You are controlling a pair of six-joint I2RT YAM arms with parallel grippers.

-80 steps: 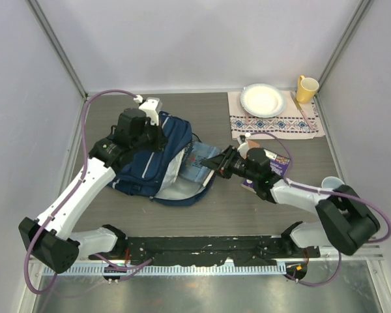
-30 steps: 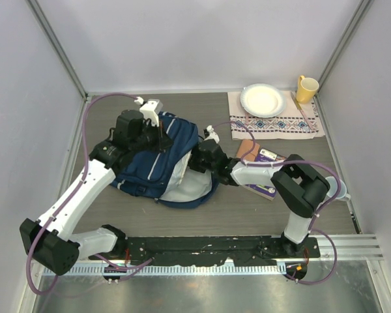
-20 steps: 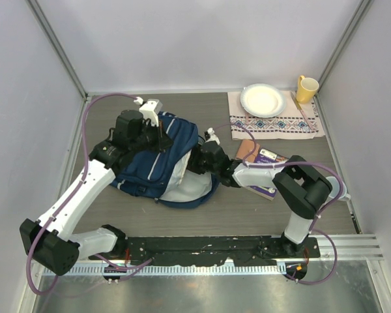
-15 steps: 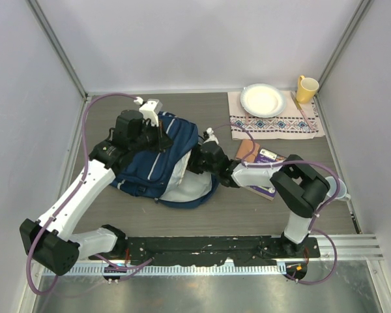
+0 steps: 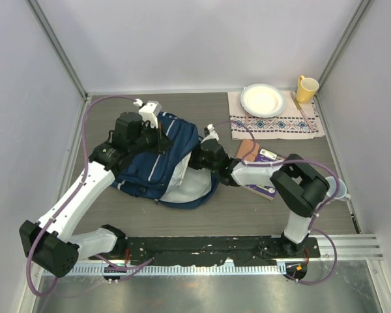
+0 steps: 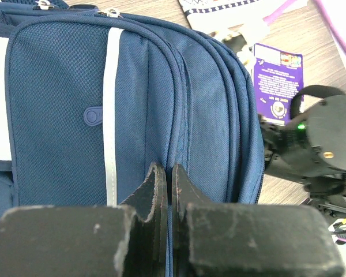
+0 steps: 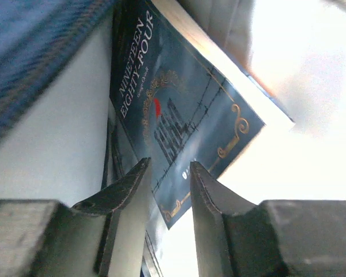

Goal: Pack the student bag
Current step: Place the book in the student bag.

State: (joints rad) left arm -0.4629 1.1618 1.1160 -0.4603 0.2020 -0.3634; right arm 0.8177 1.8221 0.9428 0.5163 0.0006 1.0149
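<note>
— Where's the student bag [image 5: 158, 163]?
— Lying left of centre on the worktop [image 5: 234, 212]. The left fingers [image 6: 156, 190] pinch its blue fabric.
— And the right fingers [image 7: 128, 186]?
— Slightly apart inside its mouth, facing a book [image 7: 179, 109].

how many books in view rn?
2 for sure: Nineteen Eighty-Four inside the student bag at the right end effector; a purple book on the table. A brown cover beside it may be a third.
</note>
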